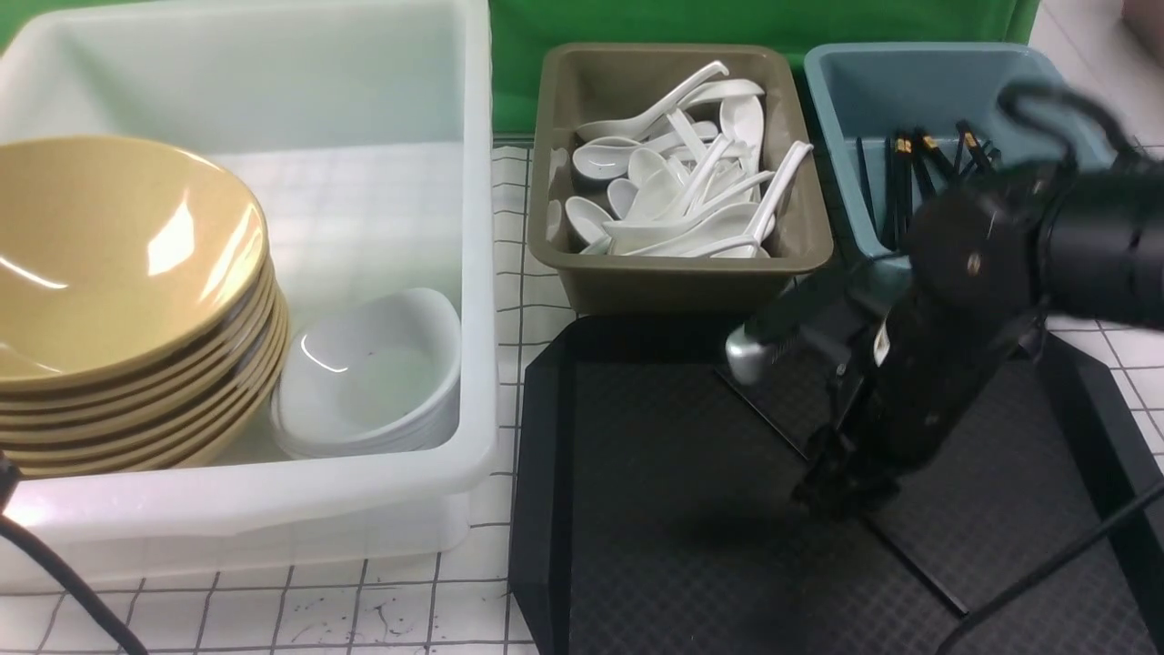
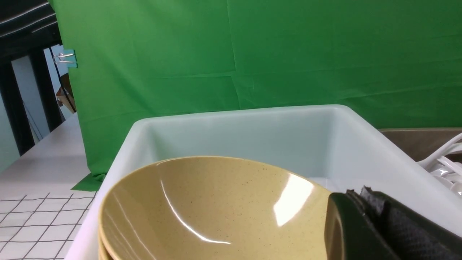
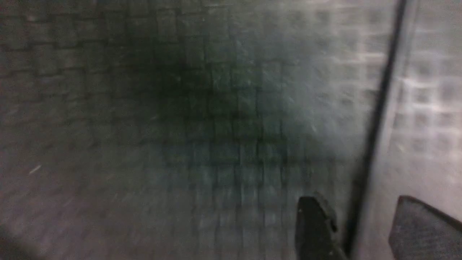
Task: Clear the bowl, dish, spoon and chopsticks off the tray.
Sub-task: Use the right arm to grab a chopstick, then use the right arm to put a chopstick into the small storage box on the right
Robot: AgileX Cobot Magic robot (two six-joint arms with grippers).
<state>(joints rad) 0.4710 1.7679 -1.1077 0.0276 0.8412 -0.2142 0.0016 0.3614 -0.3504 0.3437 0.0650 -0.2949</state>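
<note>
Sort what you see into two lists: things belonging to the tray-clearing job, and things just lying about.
Job: tray; one chopstick lying on it; right end effector, open astride the stick; blue tub holding more.
Lying about: stacked bowls and dishes in the white tub; spoons in the olive tub; left end effector, shut.

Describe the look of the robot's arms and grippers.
The right arm is black, built of round segments, with a silver cap, a white label and a black cable looped above. The right gripper has flat black fingers. The left gripper is black with textured padding.
</note>
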